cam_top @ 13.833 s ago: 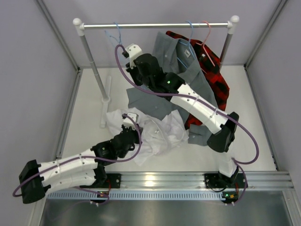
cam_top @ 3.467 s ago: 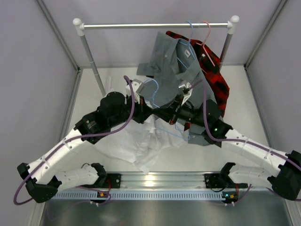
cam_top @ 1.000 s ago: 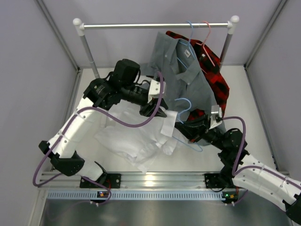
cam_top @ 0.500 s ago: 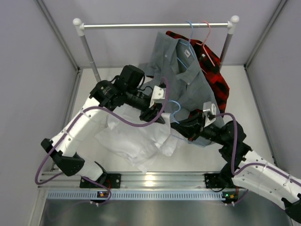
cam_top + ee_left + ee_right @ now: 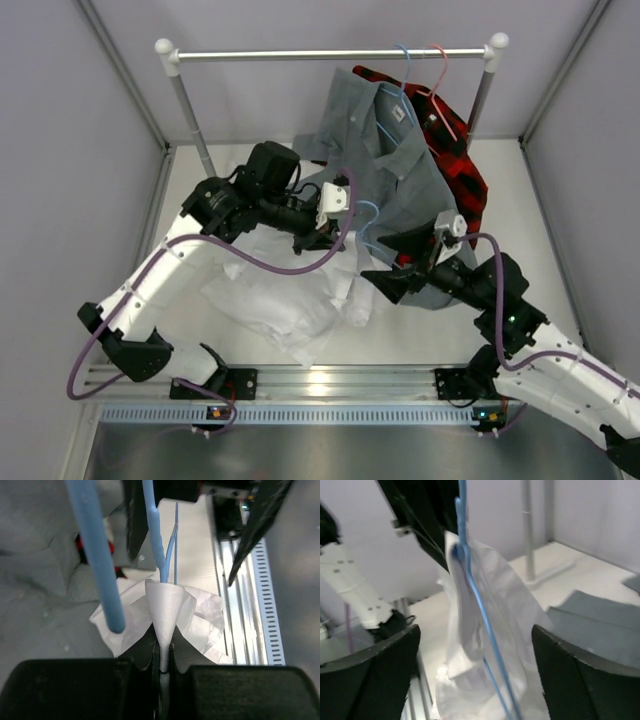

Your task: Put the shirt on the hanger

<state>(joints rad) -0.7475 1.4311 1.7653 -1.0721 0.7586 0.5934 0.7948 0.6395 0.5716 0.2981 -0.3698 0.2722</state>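
White arm links (image 5: pixel 150 280), black joints (image 5: pixel 268 165) (one green light (image 5: pixel 513 320)), purple looping cables (image 5: pixel 255 263)

my left arm (image 5: pixel 170 262) reaches up across the middle, the black two-finger left gripper (image 5: pixel 161 652) pinched tight on the thin white shirt (image 5: pixel 167 605). my right arm (image 5: pixel 560 365) bends inward, the black right gripper (image 5: pixel 395 262) spread wide.

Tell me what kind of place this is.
Probably a robotics lab test cell for hanging clothes: plain walls box in a white table, a clothes rail carries a grey shirt and a plaid shirt, and a left arm and right arm are bolted at the near edge.
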